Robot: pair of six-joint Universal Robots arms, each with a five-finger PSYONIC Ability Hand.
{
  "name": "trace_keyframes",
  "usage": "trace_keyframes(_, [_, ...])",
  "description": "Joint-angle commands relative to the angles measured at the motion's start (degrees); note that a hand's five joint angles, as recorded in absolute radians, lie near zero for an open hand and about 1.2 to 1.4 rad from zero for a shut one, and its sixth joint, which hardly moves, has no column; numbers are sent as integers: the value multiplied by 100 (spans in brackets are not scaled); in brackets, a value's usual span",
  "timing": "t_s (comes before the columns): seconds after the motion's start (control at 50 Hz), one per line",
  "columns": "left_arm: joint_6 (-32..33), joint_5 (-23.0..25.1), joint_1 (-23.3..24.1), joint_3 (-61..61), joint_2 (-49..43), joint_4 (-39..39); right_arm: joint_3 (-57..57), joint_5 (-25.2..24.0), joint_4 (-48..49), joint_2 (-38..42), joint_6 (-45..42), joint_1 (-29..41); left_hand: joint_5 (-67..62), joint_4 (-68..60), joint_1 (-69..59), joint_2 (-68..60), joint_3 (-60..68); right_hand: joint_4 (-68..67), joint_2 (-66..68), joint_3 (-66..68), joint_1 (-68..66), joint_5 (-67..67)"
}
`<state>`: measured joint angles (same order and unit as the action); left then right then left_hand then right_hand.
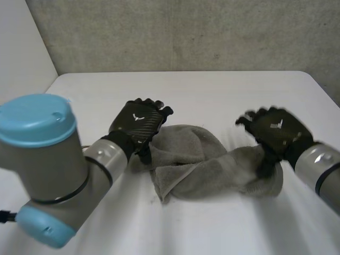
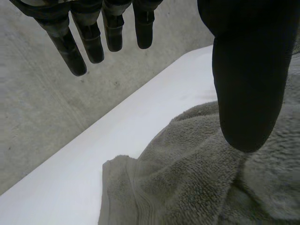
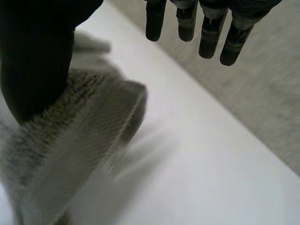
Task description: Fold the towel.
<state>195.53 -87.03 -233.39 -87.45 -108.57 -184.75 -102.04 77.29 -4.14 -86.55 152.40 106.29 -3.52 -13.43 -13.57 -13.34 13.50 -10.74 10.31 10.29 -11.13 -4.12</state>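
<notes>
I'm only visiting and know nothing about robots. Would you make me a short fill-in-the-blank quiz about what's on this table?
1. The crumpled towel is ___ in colour.
2. It lies on a ___ table.
3. The left hand and the right hand, one at each end of the towel, have their fingers ___, not curled round it.

Missing words: grey; white; straight.
</notes>
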Motion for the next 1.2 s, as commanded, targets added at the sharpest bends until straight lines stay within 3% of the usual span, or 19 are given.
trace_keyframes(0.02, [-402,-411,65,-905,723,-44,1271,-204,-533,539,879,94,-107,-116,-101,-124,108,74,-31,-29,113,412])
trace_keyframes(0.1, [-1216,-814,302,-1028,793,-18,1799,-424,-972,1129,940,103,-124,-133,-118,-141,125,74,-31,-29,113,412])
trace_keyframes(0.22, [-2018,-1044,513,-1046,680,18,2530,-487,-1606,2035,984,190,-124,-133,-118,-141,125,74,-31,-29,113,412])
trace_keyframes(0.46, [-2203,-1079,803,-941,92,-44,2821,-451,-1704,2634,993,235,-107,-116,-101,-124,108,15,28,30,54,353])
trace_keyframes(0.58, [-2545,-1280,944,-800,-261,-44,2760,-451,-1721,2784,967,279,-107,-116,-101,-124,108,-590,633,635,-551,-253])
trace_keyframes(0.78, [-2581,-1448,979,-809,-446,-290,2628,-504,-1713,2959,940,322,-73,-83,-68,-91,75,-1246,1289,1291,-1207,-909])
trace_keyframes(0.9, [-2581,-1483,997,-835,-560,-387,2584,-539,-1713,3118,940,428,-56,-66,-51,-74,58,-2323,2366,2368,-2284,-1985])
trace_keyframes(0.94, [-2590,-1527,1014,-835,-595,-413,2531,-548,-1678,3126,949,472,-56,-66,-51,-74,58,-4413,4456,4458,-4373,-4075])
trace_keyframes(0.96, [-2599,-1579,1041,-809,-639,-448,2531,-548,-1677,3126,949,472,-56,-66,-51,-74,58,-4426,4469,4470,-4386,-4088])
trace_keyframes(0.98, [-2599,-1580,1041,-809,-639,-448,2514,-548,-1660,3118,975,472,-56,-66,-51,-74,58,-5891,5934,5936,-5852,-5554])
trace_keyframes(1.0, [-2608,-1632,1058,-800,-683,-500,2513,-548,-1660,3118,975,472,-56,-66,-51,-74,58,-5906,5949,5951,-5866,-5568])
trace_keyframes(1.02, [-2608,-1685,1058,-783,-727,-562,2505,-548,-1634,3092,1002,472,-40,-49,-34,-57,41,-6916,6959,6961,-6876,-6578])
trace_keyframes(1.2, [-2870,-1738,1120,-572,-973,-756,2084,-522,-1221,2601,1011,393,44,35,50,27,-43,-6926,6969,6971,-6887,-6588])
